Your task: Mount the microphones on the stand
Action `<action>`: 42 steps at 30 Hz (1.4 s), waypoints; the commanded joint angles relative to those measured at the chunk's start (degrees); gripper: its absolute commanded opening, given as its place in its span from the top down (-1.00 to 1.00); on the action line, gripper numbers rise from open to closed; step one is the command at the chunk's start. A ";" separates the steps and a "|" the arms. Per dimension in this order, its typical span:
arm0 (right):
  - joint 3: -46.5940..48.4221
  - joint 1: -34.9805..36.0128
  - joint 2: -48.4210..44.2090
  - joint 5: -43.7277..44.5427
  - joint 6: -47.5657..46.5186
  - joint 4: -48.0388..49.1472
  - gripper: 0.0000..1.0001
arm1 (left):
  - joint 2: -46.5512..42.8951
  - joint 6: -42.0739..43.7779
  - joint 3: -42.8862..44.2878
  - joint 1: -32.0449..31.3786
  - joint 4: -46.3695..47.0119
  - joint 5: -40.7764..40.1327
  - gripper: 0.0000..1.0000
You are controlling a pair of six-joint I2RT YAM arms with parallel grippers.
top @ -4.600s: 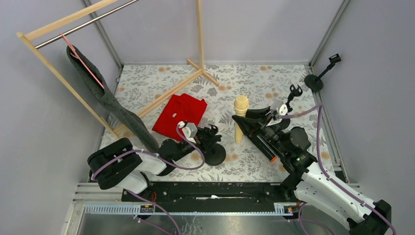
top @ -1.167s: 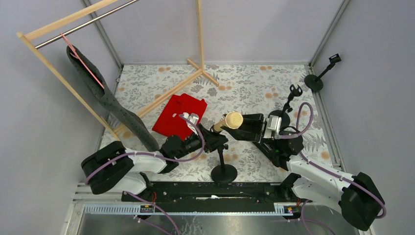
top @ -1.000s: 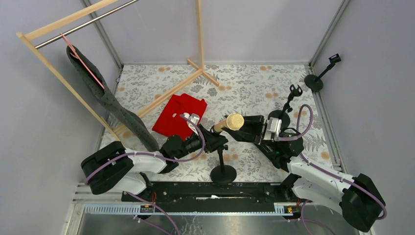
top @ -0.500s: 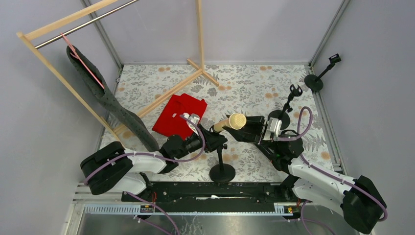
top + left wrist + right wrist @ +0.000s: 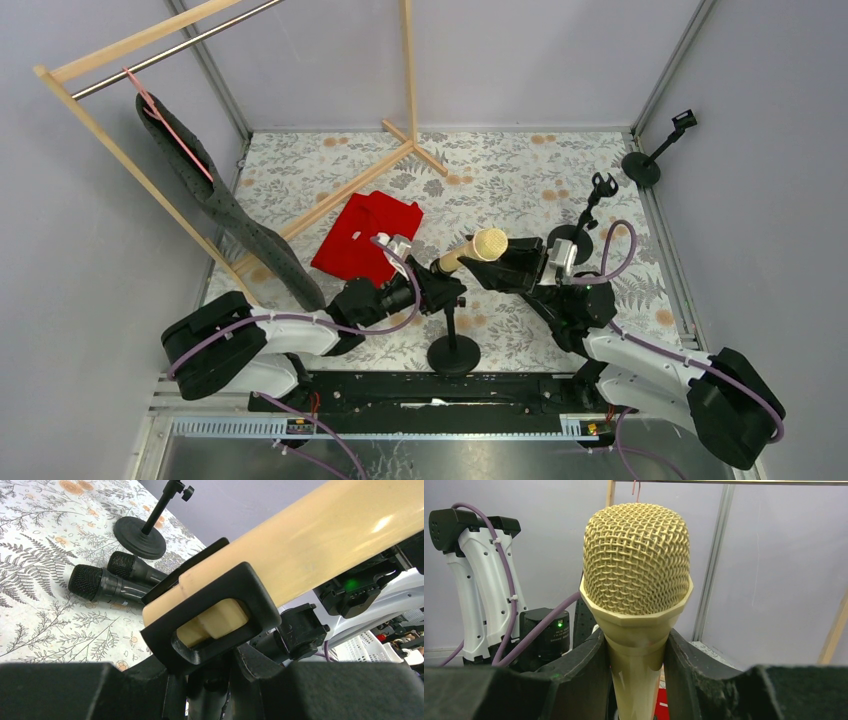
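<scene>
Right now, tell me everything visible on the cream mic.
The cream microphone looks like glossy beige plastic, with a woven-mesh grille head and a faceted collar. It is held off the table, head toward the right arm's side. The right end effector is shut on its handle just below the head. Its tail end sits in the black clip of the stand, which the left end effector grips.

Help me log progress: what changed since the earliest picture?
The right gripper tipped the cream microphone from upright to a slant, its tail now in the clip. The left gripper shifted the stand, base nearer the arms. Red cloth and two spare stands stayed put.
</scene>
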 commanded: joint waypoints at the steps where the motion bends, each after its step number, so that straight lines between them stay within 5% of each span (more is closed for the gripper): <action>1: -4.10 -0.35 5.36 0.62 -4.15 -11.57 1.00 | -6.40 -0.08 9.11 -2.96 26.37 5.23 1.00; 42: -6.43 0.07 20.79 4.79 7.69 8.41 1.00 | -13.78 4.92 16.56 -6.02 26.46 6.70 1.00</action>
